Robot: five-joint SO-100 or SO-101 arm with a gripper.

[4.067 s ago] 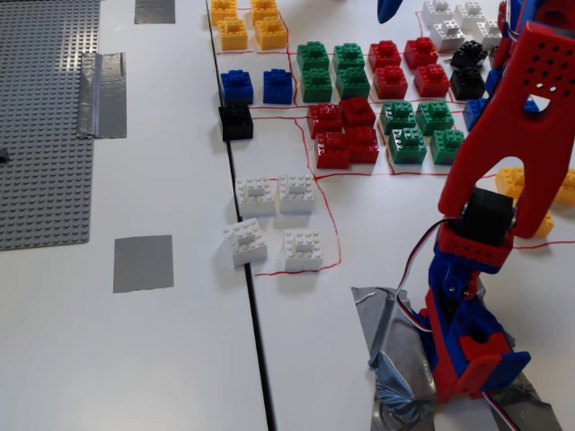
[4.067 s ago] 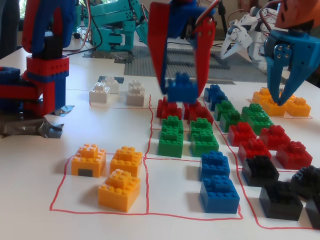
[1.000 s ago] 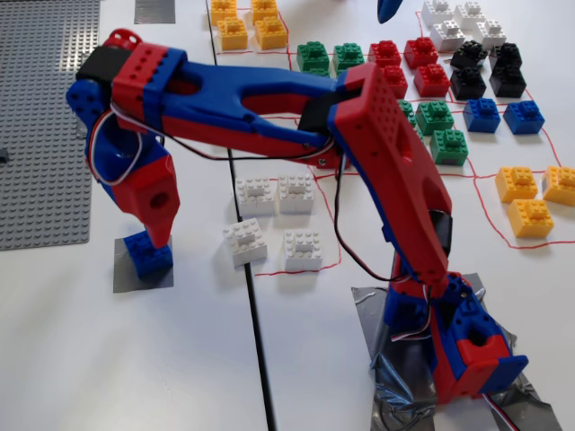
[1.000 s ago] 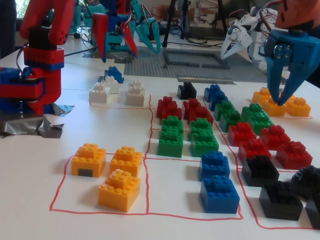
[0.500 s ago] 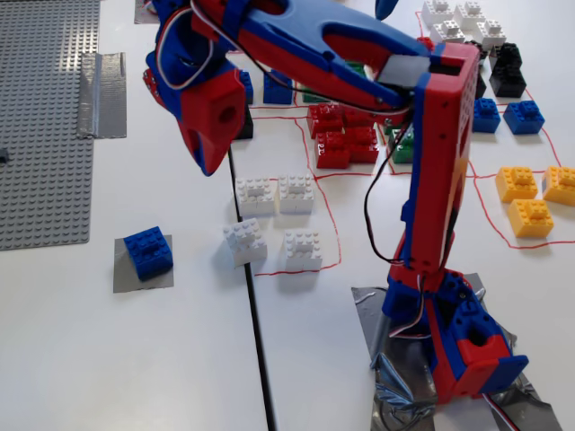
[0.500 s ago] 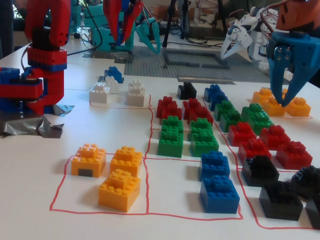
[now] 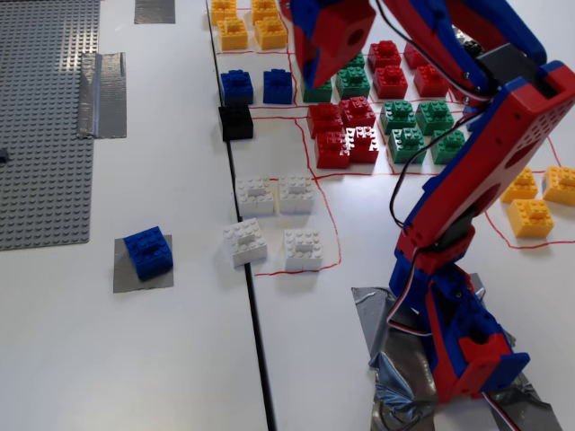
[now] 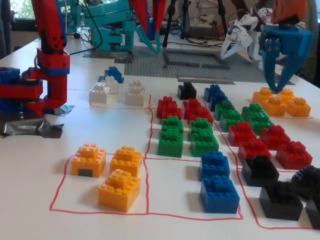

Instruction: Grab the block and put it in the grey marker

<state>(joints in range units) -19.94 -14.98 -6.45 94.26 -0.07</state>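
Observation:
A blue block [image 7: 148, 251] sits on a square grey marker [image 7: 126, 280] on the left table; it also shows far back in a fixed view [image 8: 114, 74]. My red and blue arm rises from its taped base at the lower right. My gripper [image 7: 313, 74] hangs high over the sorted blocks, near the blue and green ones and far from the blue block on the marker. In a fixed view the gripper [image 8: 151, 31] comes down from the top edge with its red fingers [image 8: 141, 17] slightly apart and nothing between them.
Sorted blocks fill red-outlined fields: white [image 7: 256, 196], red [image 7: 343, 135], green [image 7: 409, 126], yellow [image 7: 247, 27], blue [image 7: 238, 85], black [image 7: 236, 121]. A grey baseplate [image 7: 45, 117] lies at the left, with a grey tape strip [image 7: 103, 94]. Other arms stand at the back [image 8: 280, 50].

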